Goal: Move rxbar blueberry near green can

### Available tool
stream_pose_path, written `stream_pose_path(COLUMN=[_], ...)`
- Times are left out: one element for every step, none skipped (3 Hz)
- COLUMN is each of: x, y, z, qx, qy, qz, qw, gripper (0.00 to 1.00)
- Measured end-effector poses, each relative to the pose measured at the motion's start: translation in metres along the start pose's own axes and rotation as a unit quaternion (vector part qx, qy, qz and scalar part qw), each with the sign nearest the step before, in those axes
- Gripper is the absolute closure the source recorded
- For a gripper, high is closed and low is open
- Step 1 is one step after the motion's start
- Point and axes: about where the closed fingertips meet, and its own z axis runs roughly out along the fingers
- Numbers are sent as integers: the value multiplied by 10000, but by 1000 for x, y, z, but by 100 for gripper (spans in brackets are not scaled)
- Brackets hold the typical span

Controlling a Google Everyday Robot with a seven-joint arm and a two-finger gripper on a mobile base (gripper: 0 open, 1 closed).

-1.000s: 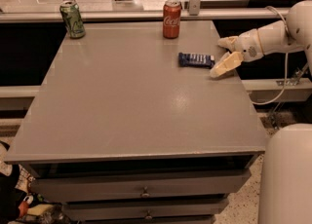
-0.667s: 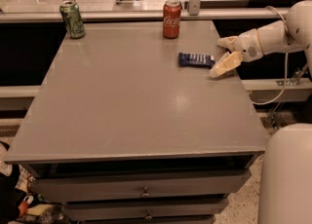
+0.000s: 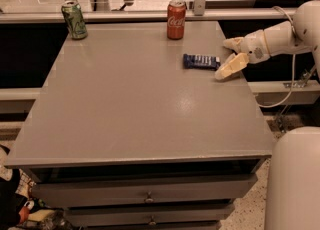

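Barely begun, judging by the layout. Holds nothing yet: hovers with the claw (image 3: 226, 58) spread wide and empty, low over the table (image 3: 150, 124) at its edge, fingertips (image 3: 227, 70) turned toward the rxbar blueberry (image 3: 201, 61). Finds that bar lying flat just ahead of the claw, close to the lower finger but apparently not touching it (hard to be sure at the very tip).

Leaves everything to do: closing on the bar, lifting it, carrying it across, setting it down. Puts the green can (image 3: 75, 20) well apart from the claw, far ahead and off toward the opposite back corner, upright near the rim. Means nearly the whole tabletop to cross.

Worth noting around: a Coca-Cola can (image 3: 176, 20) standing upright a little beyond the bar and off to the side of the claw's line, near enough to be clipped on a careless lift or a low diagonal sweep. Otherwise sees only bare tabletop between bar and goal. Shows drawers (image 3: 150, 196) below the top, well out of the claw's way, and a rail (image 3: 150, 16) running behind both cans.
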Motion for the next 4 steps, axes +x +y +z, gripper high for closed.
stream_pose_path(x=[0, 0, -23, -38], y=[0, 0, 8, 14], z=[0, 0, -21, -34], qx=[0, 0, 97, 167], qy=[0, 0, 5, 15], qz=[-2, -2, -323, -553], qw=[10000, 10000, 9994, 9983], gripper=[0, 0, 0, 0])
